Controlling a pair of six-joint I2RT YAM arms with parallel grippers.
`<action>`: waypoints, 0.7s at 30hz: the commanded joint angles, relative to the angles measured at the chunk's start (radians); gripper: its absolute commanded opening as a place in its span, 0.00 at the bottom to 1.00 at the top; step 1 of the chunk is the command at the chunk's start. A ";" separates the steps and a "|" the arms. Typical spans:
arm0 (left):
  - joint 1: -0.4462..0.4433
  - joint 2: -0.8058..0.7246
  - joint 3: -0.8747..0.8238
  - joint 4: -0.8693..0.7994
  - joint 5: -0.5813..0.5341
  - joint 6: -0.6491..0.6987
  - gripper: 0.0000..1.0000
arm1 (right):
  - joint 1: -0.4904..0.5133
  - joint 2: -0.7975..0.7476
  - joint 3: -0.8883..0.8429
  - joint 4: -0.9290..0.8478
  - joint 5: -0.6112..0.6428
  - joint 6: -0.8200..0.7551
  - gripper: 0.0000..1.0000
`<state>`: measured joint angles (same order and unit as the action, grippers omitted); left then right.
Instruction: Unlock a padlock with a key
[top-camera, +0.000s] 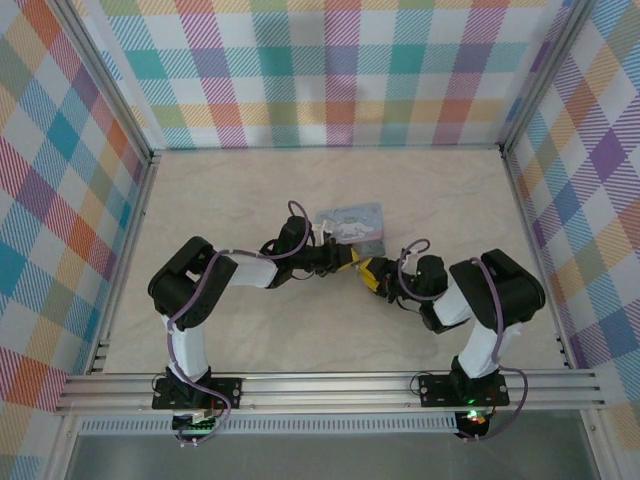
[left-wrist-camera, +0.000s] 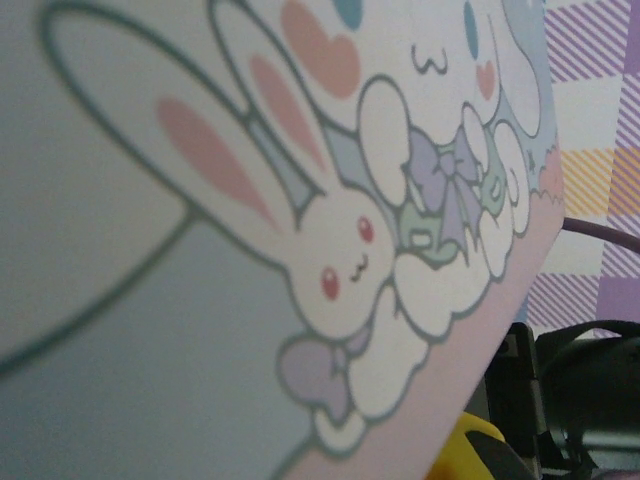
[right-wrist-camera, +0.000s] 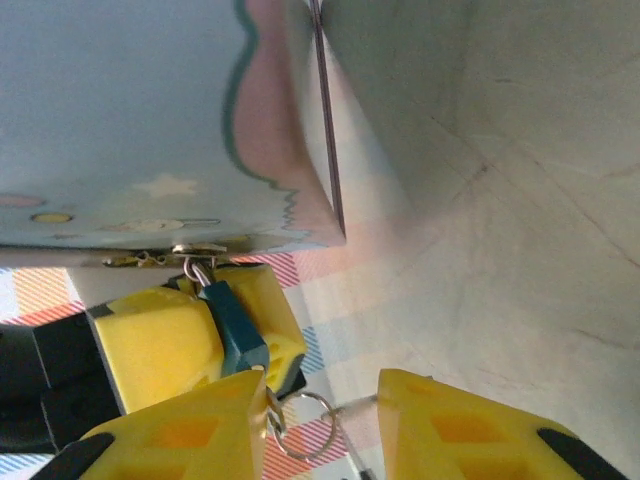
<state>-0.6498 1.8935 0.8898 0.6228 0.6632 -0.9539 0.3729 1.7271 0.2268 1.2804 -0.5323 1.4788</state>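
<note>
Hanging from the clasp on the near edge of the tin (right-wrist-camera: 120, 120), at the middle of the table (right-wrist-camera: 520, 200), the dark blue-black padlock (right-wrist-camera: 240, 340) is clamped between the yellow fingers of the left tool (right-wrist-camera: 222, 335), which is almost fully closed upon it. Right tool (right-wrist-camera: 325, 392), just right of the lock: fingers part-way apart, a small metal ring (right-wrist-camera: 300, 425) in the gap.
</note>
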 joint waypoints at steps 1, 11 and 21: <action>-0.007 -0.045 0.001 0.022 0.045 0.015 0.00 | -0.006 -0.112 -0.031 -0.181 -0.017 -0.165 0.35; -0.007 -0.048 0.009 0.014 0.050 0.012 0.00 | 0.033 -0.758 0.175 -1.375 0.252 -0.707 0.35; -0.007 -0.050 0.012 -0.006 0.050 0.014 0.00 | 0.213 -0.686 0.442 -1.684 0.547 -1.038 0.34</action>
<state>-0.6521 1.8874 0.8902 0.6102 0.6807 -0.9520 0.5377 1.0046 0.6159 -0.2577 -0.1173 0.5961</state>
